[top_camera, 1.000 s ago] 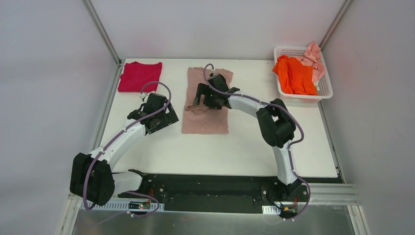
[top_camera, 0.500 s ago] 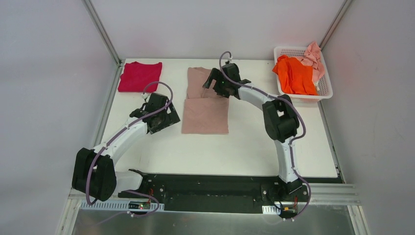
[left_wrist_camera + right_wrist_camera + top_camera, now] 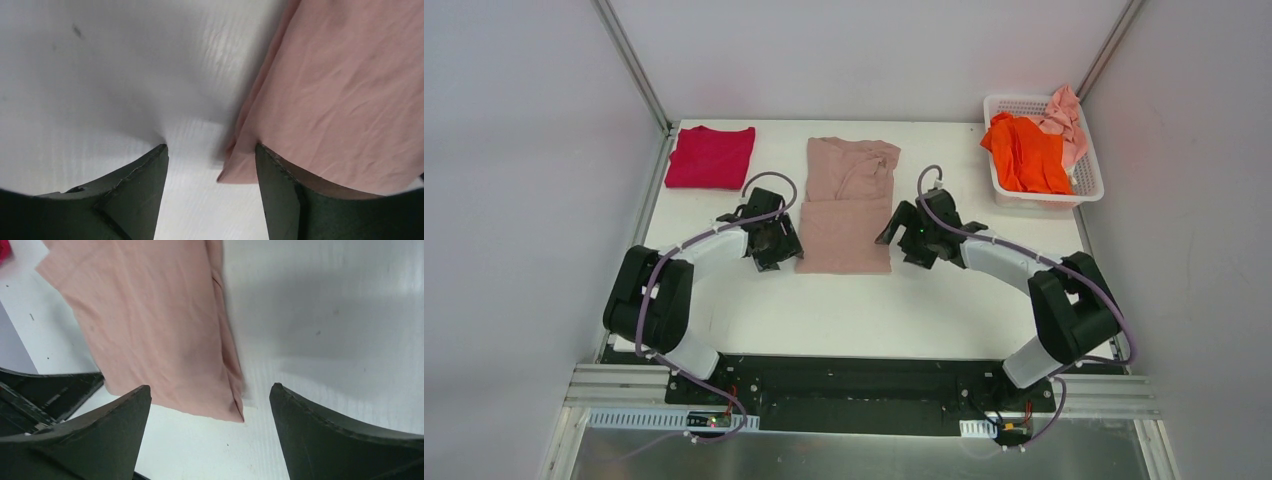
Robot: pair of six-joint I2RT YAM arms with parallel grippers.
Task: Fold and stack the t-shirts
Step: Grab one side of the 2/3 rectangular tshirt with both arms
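Observation:
The dusty-pink beige t-shirt (image 3: 848, 205) lies folded into a long strip at the table's middle. My left gripper (image 3: 786, 250) is open at its near left corner (image 3: 240, 170), one finger at the cloth's edge, nothing held. My right gripper (image 3: 902, 240) is open beside its near right corner (image 3: 235, 412), apart from the cloth. The crimson-magenta t-shirt (image 3: 711, 156) lies folded at the far left. The bright orange t-shirt (image 3: 1025, 153) and pale pink t-shirt (image 3: 1064, 118) sit crumpled in the basket.
The white lattice basket (image 3: 1087, 185) stands at the far right corner. Metal frame posts rise at the table's back corners. The black base rail runs along the near edge. My left gripper also shows in the right wrist view (image 3: 50, 390).
My right gripper let go of the beige shirt's upper part and swung back to the near right corner. My left gripper moved right to the near left corner.

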